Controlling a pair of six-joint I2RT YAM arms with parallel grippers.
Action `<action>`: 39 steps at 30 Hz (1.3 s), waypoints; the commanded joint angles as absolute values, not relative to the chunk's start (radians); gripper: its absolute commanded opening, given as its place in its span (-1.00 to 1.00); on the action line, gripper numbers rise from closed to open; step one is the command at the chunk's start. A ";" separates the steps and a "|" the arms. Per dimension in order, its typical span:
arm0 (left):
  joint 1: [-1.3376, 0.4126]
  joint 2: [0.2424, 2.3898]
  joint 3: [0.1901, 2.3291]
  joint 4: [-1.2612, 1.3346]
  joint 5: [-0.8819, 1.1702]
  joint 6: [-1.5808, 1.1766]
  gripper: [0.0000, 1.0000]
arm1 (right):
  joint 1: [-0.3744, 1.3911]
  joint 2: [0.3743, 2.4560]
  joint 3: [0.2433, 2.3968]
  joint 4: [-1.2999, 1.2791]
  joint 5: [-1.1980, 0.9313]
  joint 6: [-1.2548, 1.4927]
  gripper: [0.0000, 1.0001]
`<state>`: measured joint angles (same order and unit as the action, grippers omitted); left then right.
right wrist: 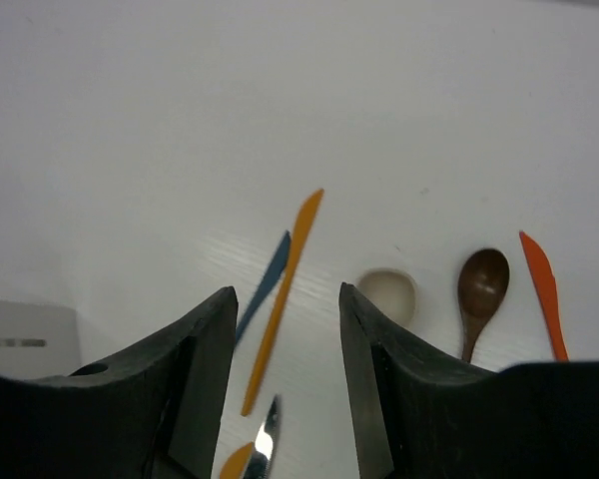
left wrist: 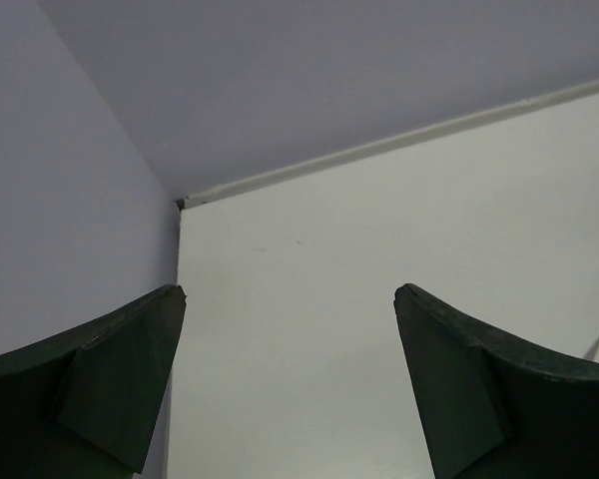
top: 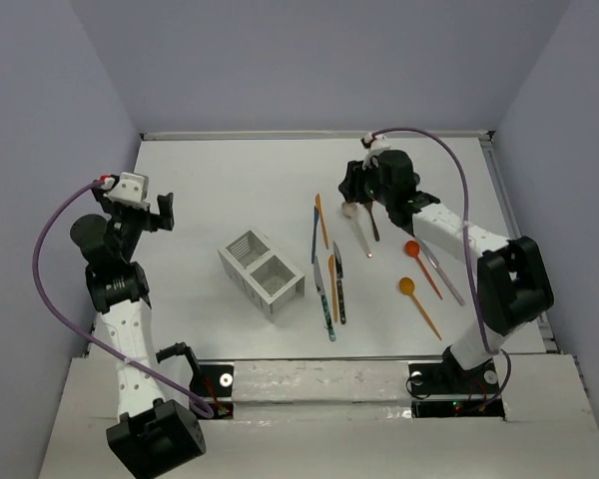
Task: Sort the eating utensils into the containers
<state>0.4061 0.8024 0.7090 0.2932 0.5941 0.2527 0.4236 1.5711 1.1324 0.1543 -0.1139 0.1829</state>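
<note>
Orange knife (right wrist: 298, 249) shows through the finger gap of the right tool (right wrist: 287, 291).

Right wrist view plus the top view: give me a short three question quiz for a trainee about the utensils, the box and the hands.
1. True or false: the divided box already holds a utensil.
2. In the right wrist view, what lies between the beige spoon and the red-orange knife? A) dark brown spoon B) green fork C) white cup
3. Which hand is down near the beige spoon?

Key
1. False: both compartments look empty.
2. A.
3. The right hand. The left hand stands open, away from it.
</note>
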 commanded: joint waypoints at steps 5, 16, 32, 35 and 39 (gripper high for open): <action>0.410 0.765 0.689 0.008 0.712 0.351 0.98 | 0.440 1.834 1.278 -0.181 0.080 0.092 0.02; 0.410 0.772 0.620 0.044 0.718 0.393 0.98 | 0.449 1.933 1.327 -0.242 0.083 0.086 0.01; 0.410 0.749 0.369 0.423 0.621 0.273 0.98 | 0.449 1.974 1.401 -0.275 0.114 0.086 -1.00; 0.410 0.675 0.258 0.568 0.526 0.242 0.98 | 0.483 1.925 1.393 -0.218 0.106 0.058 -1.00; 0.411 0.618 0.190 0.667 0.522 0.227 0.97 | 0.578 1.775 1.394 -0.077 0.192 0.011 -1.00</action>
<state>0.4061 0.6628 0.2348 0.4526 0.5770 0.2718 0.4744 1.9636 1.3731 -0.2592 0.1268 0.0620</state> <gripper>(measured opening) 0.989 0.189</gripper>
